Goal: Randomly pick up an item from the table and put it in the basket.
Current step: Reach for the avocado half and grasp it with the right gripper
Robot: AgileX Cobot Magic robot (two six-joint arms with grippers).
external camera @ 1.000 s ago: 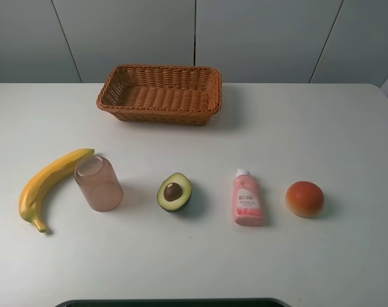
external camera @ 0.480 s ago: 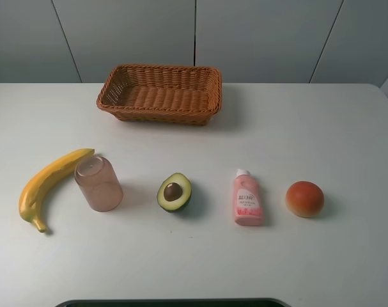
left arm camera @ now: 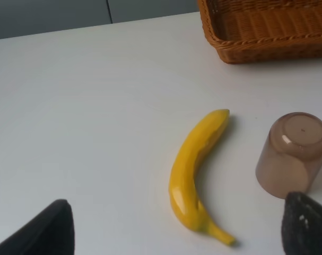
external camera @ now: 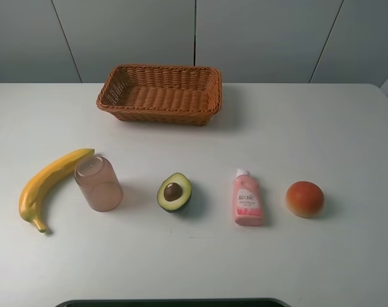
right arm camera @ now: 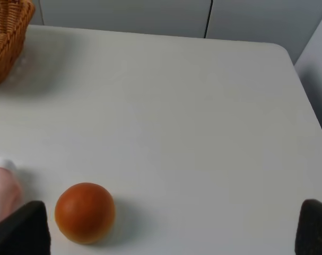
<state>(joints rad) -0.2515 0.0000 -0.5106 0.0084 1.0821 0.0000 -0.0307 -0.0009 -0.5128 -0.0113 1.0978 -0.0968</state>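
Note:
The halved avocado [external camera: 174, 192] lies cut side up on the white table [external camera: 296, 128], near the front middle, with its brown pit showing. The brown wicker basket [external camera: 160, 93] stands empty at the back, left of centre; its corner shows in the left wrist view [left arm camera: 267, 29] and the right wrist view [right arm camera: 7, 37]. Neither arm shows in the high view. The left gripper [left arm camera: 176, 226] is open, its dark fingertips [left arm camera: 44, 228] wide apart above the banana. The right gripper [right arm camera: 171, 228] is open, its fingertips [right arm camera: 314, 226] wide apart near the orange-red fruit. The avocado is out of both wrist views.
A yellow banana [external camera: 48, 184] lies at the front left, with a pink translucent cup [external camera: 98, 184] upside down beside it. A pink bottle [external camera: 247, 199] lies right of the avocado, and a round orange-red fruit [external camera: 305, 198] lies further right. The table's right edge [right arm camera: 309, 106] is close.

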